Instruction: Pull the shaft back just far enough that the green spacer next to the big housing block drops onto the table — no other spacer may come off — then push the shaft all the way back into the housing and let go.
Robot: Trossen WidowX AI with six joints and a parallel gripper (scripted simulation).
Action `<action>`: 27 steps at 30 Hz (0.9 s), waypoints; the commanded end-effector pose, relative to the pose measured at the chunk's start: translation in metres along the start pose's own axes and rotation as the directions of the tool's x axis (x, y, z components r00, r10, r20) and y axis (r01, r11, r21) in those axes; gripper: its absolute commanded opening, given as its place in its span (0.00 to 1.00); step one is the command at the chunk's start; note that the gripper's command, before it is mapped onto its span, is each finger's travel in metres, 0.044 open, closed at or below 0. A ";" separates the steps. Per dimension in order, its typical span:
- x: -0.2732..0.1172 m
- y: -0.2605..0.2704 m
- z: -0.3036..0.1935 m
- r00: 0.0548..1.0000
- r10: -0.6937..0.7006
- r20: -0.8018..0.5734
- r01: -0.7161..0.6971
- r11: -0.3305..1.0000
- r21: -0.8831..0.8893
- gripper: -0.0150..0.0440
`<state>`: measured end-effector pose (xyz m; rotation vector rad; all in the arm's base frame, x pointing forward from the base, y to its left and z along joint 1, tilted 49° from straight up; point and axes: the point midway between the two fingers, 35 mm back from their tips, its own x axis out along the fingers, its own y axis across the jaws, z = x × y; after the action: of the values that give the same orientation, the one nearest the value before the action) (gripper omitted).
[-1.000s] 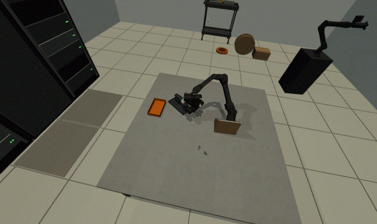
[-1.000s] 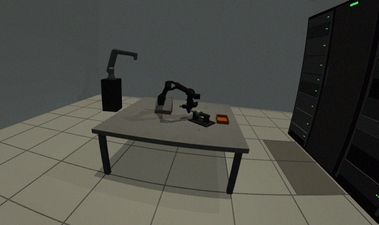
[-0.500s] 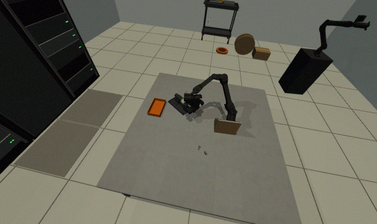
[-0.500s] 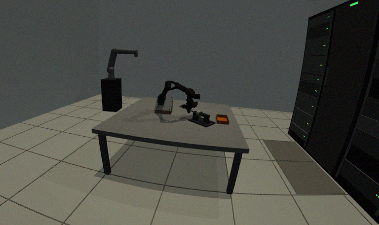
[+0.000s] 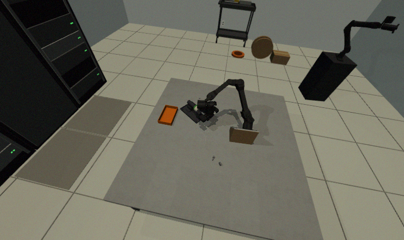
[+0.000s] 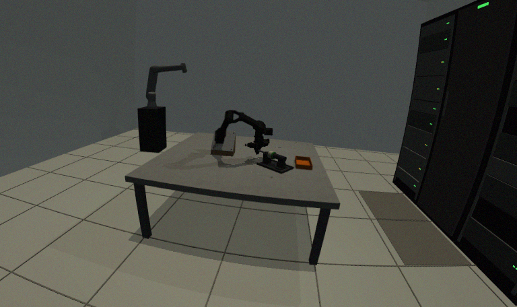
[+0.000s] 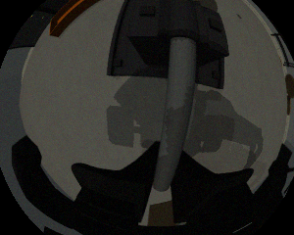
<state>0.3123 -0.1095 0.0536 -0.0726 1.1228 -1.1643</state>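
Note:
My gripper [image 6: 258, 151] [image 7: 164, 145] is shut on the grey shaft [image 7: 181, 73], near its free end. The shaft runs from the fingers into the near support block [image 7: 201, 24] [image 6: 266, 159] on the dark base plate [image 7: 117, 54] [image 5: 190, 115] [image 6: 281, 170]. The dark housing [image 6: 280, 157] [image 5: 190, 103] stands at the plate's far end. Between block and housing, a green band [image 6: 273, 155] [image 5: 194, 107] shows beside a pale band [image 6: 270, 153] [image 5: 196, 109], both at shaft height. Single spacers and any gap there are too small to tell. The wrist view does not show the spacers.
An orange tray [image 5: 168, 115] [image 6: 303, 163] [image 7: 64, 22] lies beyond the housing end of the plate. My arm's base stands on a wooden block [image 5: 243, 136]. Two small grey pieces [image 5: 213, 158] [image 5: 220, 163] lie on the table.

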 end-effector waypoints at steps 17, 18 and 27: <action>0.000 0.000 -0.003 1.000 0.002 -0.003 -0.002 1.000 0.001 0.25; 0.000 0.000 -0.003 1.000 0.002 -0.003 -0.002 1.000 0.001 0.25; 0.000 0.000 -0.004 1.000 0.002 -0.003 -0.002 1.000 0.001 0.25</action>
<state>0.3103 -0.1081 0.0522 -0.0724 1.1229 -1.1639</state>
